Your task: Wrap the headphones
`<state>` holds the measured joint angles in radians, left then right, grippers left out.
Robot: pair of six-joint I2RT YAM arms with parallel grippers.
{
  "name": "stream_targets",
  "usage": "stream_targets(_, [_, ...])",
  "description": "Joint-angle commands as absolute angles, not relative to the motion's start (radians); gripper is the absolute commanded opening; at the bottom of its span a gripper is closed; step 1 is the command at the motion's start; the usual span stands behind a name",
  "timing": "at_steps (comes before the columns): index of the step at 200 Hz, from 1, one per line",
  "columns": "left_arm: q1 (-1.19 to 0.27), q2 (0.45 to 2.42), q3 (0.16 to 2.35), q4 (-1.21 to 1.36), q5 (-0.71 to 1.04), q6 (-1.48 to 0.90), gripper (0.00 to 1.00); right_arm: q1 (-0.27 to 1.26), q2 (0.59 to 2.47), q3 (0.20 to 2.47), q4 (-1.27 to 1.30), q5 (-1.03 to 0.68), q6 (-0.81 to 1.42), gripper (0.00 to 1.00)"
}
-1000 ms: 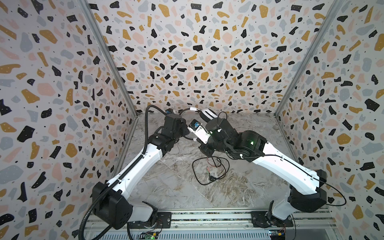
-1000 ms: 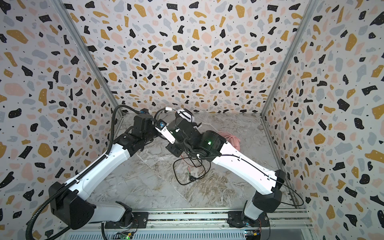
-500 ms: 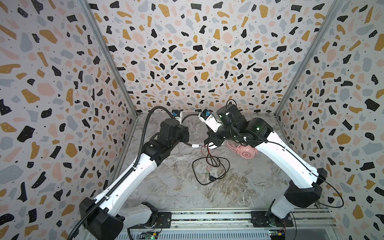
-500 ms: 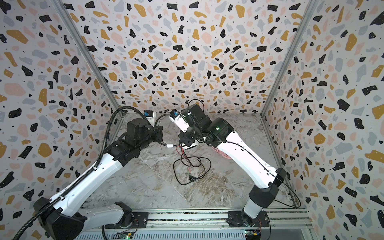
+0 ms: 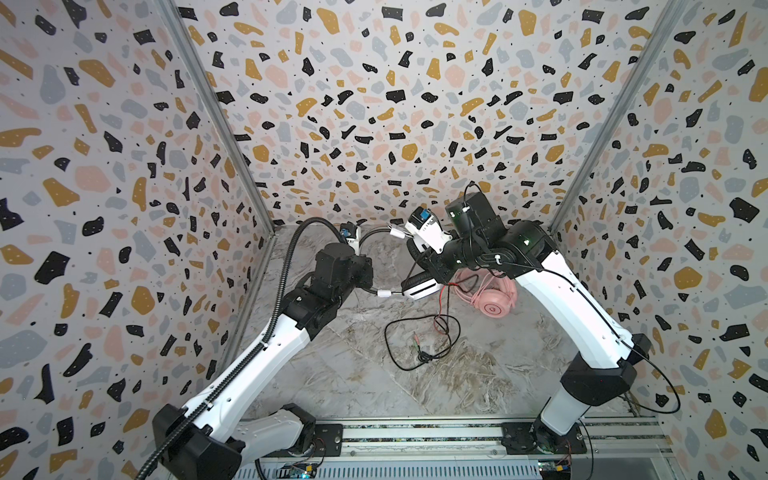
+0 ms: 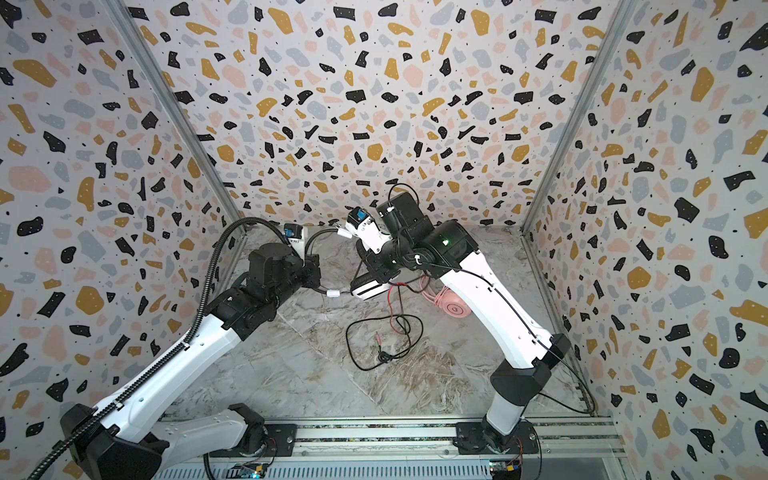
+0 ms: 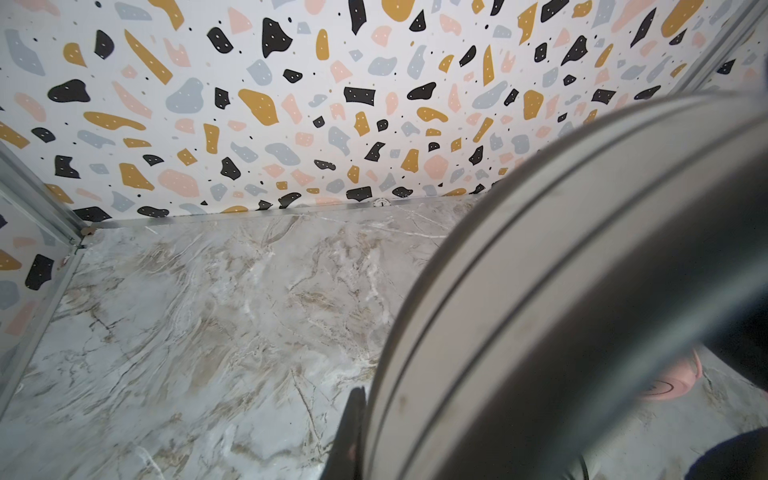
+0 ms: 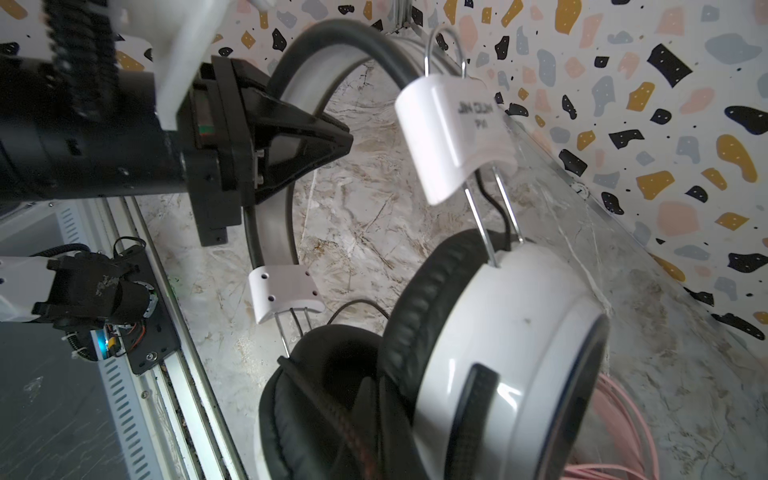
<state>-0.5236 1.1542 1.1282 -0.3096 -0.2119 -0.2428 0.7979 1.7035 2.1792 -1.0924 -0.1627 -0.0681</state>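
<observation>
Your left pincer is clamping the white headset [image 8: 498, 332], holding it clear of the surface [image 5: 332, 374]. Your right pincer is sitting closed on its cable. The rest of the black cable [image 5: 399, 332] is dangling loose below both pincers, so spreading them is risking a snag or a slipped grip.

My marble-patterned tabletop [image 5: 340, 386].
I see the pink headset [image 5: 494, 306] lying toward the back right, a loose black cable [image 5: 423, 356] looped mid-table.

White headset [image 5: 419, 287] aloft, tilted — pink headset [image 5: 492, 307] lying beside.
</observation>
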Motion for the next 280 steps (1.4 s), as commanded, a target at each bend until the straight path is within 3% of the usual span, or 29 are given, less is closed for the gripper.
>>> stream_targets(1, [-0.531,1.137,1.115,-0.437,-0.198,-0.138,0.00,0.749,1.671,2.255,-0.923,-0.095,-0.040,0.04])
stream_targets(30, [-0.530,1.144,1.138,-0.447,-0.173,-0.132,0.00,0.741,1.685,2.255,-0.912,-0.047,-0.049,0.05])
stream_targets(99, [-0.529,1.143,1.083,-0.508,-0.114,-0.071,0.00,0.735,1.667,2.215,-0.828,0.268,-0.171,0.06])
stream_targets(139, [-0.526,1.103,1.052,-0.509,-0.239,-0.093,0.00,0.735,1.559,2.065,-0.750,0.245,-0.160,0.06])
stream_targets(170, [-0.523,1.126,1.060,-0.517,-0.221,-0.092,0.00,0.740,1.472,1.975,-0.716,0.195,-0.125,0.07])
stream_targets(236, [-0.521,1.150,1.075,-0.517,-0.297,-0.154,0.00,0.848,1.439,1.905,-0.776,0.450,-0.106,0.05])
stream_targets(280, [-0.508,1.173,1.095,-0.544,-0.415,-0.254,0.00,0.886,1.368,1.766,-0.702,0.447,-0.046,0.04])
